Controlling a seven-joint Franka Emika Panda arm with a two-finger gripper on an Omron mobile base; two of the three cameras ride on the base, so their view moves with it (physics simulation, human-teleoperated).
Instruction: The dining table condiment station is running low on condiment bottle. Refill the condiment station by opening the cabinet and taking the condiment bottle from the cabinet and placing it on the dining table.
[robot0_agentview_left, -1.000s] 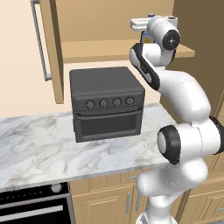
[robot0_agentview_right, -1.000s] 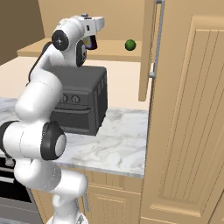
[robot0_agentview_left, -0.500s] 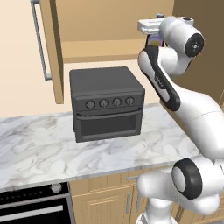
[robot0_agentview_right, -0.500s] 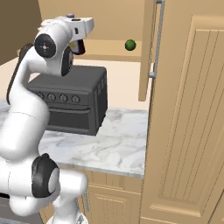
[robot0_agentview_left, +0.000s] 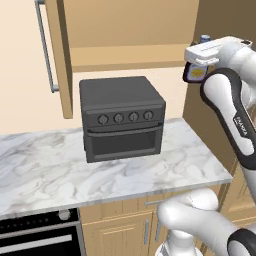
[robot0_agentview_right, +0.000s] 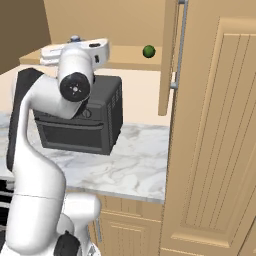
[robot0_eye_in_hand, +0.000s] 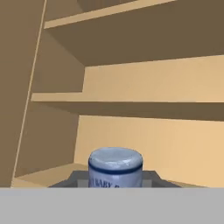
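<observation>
The light-wood wall cabinet (robot0_agentview_left: 125, 50) stands open, its left door (robot0_agentview_left: 52, 55) swung out with the long grey bar handle (robot0_agentview_left: 45, 47) facing the room, and its right door (robot0_agentview_right: 167, 60) edge-on in the right base view. Its lower shelf (robot0_agentview_right: 130, 57) runs bare along most of its front edge, with clear air between that edge and the top of the dark grey toaster oven (robot0_agentview_left: 122, 117) below.

The toaster oven sits toward the back of the white-and-grey veined marble worktop (robot0_agentview_left: 75, 170), leaving an open strip of marble in front of it and to either side.

The gripper (robot0_agentview_left: 200, 62) is clamped on the small dark brown condiment bottle (robot0_agentview_left: 196, 71) with the blue neck and pale label, held upright in the air out in front of the open cabinet (cap toward the hand camera).

On the lower shelf rests a small green round fruit (robot0_agentview_right: 148, 51), near the right door.
</observation>
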